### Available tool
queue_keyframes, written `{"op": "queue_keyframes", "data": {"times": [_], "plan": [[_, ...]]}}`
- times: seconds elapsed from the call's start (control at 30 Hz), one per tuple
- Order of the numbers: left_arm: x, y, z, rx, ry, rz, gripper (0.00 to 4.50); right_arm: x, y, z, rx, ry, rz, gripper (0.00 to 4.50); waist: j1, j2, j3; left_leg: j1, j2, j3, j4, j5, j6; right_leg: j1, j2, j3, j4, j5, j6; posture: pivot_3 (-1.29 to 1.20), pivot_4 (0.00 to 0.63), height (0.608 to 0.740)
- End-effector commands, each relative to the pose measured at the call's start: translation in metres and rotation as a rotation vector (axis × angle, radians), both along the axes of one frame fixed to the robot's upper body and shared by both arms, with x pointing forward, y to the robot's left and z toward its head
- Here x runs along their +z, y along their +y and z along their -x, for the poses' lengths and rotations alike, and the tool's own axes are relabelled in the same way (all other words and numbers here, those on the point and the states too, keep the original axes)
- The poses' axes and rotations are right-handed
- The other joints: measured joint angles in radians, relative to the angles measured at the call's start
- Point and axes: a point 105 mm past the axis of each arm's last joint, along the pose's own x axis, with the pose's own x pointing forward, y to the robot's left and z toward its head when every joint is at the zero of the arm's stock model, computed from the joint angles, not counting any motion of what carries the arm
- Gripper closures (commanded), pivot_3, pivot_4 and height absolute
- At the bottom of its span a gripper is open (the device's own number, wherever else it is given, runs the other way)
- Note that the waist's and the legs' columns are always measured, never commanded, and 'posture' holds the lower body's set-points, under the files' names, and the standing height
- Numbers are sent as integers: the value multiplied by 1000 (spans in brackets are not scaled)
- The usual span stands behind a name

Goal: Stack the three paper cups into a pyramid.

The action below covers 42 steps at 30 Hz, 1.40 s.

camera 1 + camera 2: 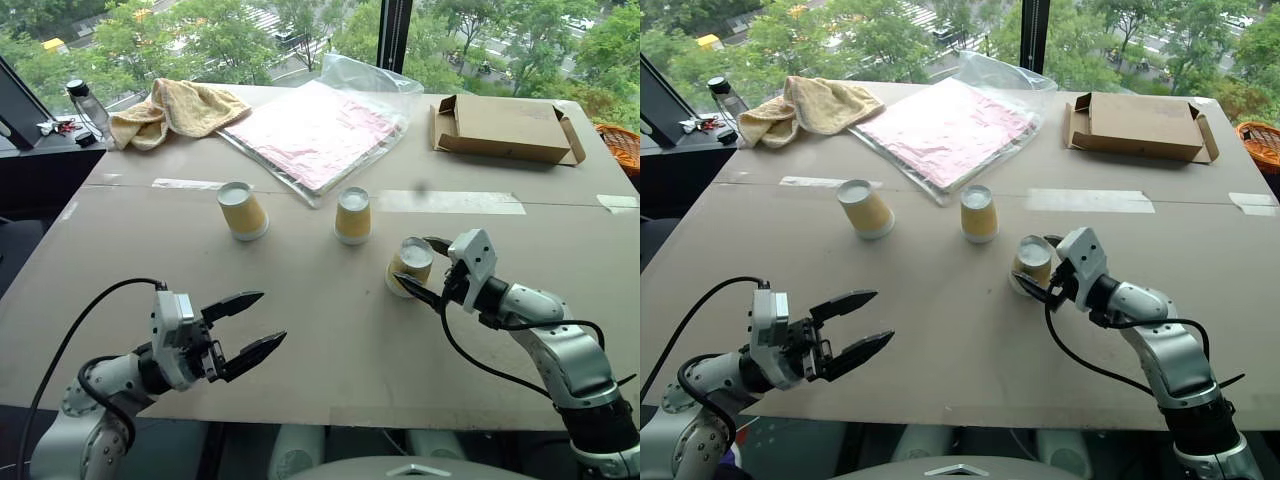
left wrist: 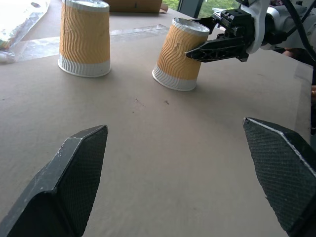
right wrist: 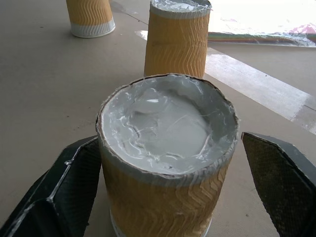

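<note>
Right wrist view showed the nearest yellow-tan ribbed paper cup (image 3: 165,163), upside down and tilted, sitting between the right gripper's (image 1: 425,268) spread fingers, one finger touching, no clamp. Two more inverted yellow-tan cups (image 1: 243,210) (image 1: 352,215) stood upright beyond it on the brown cardboard tabletop (image 1: 330,340), apart. Left gripper (image 1: 247,324) hung wide open, empty, farther from two of the cups; right arm was nearer to those.
</note>
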Motion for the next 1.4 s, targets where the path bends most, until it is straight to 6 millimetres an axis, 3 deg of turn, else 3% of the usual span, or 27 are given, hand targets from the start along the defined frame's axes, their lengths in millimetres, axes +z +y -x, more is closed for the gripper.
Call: {"op": "queue_keyframes", "data": {"times": [0.03, 0.23, 0.37, 0.53, 0.7, 0.87, 1.0, 1.03, 1.1, 1.2, 1.4], "plan": [[11, -11, -23, 28, -31, -15, 0, 34, -14, 30, 80, -115, -57, 22, 0, 0, 0, 0, 0, 0, 0, 0, 0, 0, 0, 0, 0, 0, 0, 0, 150, 740], [22, -32, -81, 73, -28, -43, 0, 50, -30, 75, 142, -149, -24, 22, -6, 0, 0, 1, 0, -1, 0, 0, 0, 1, 1, -1, 1, 0, 1, 0, 150, 740], [31, -56, -118, 65, -49, -46, 0, 55, -30, 97, 137, -142, -19, 22, -6, -1, -1, 1, -1, -2, 2, 0, 0, 2, 1, -1, 1, 0, 1, 0, 150, 740], [38, -82, -148, 16, -76, -60, 0, 52, -27, 116, 84, -127, -24, 22, -8, -2, -1, 1, -1, -3, 2, 0, 0, 3, 1, -1, 1, 0, 1, 0, 150, 740], [36, -93, -169, 4, -91, -88, 0, 54, -26, 126, 26, -152, -20, 22, -8, -2, -1, 1, -1, -3, 2, 0, 0, 3, 1, -1, 1, 0, 1, 0, 150, 740], [27, -108, -181, -34, -91, -94, 0, 52, -30, 134, -25, -149, -37, 22, -4, -2, -1, 0, -1, -3, 2, 0, 0, 3, 1, -1, 0, 0, 1, 0, 150, 740], [21, -114, -182, -79, -89, -87, 1236, 51, -35, 137, -64, -145, -32, 0, -6, -2, 0, 0, -2, -3, 2, 0, 0, 3, 1, -1, 0, 0, 2, 0, 150, 740], [20, -114, -182, -82, -94, -85, 1861, 50, -35, 138, -68, -143, -30, 0, -7, -2, 0, 0, -2, -3, 2, 0, 0, 3, 1, -1, 0, 0, 2, 0, 150, 740], [26, -111, -181, -98, -118, -57, 2280, 49, -38, 139, -80, -137, -28, 0, -7, -2, 0, 0, -2, -3, 2, 0, 0, 3, 1, -1, 1, 0, 2, 0, 150, 740], [33, -104, -170, -162, -125, -9, 2281, 47, -41, 140, -91, -132, -30, 0, -9, -2, 0, 0, -2, -3, 2, 0, 0, 3, 1, -1, 1, 0, 2, 0, 150, 740], [36, -85, -128, -319, -91, -21, 2281, 38, -55, 143, -91, -88, -24, 0, -9, -1, 0, 0, -1, -3, 2, 0, 0, 3, 1, -1, 1, 0, 1, 0, 150, 740]]}}
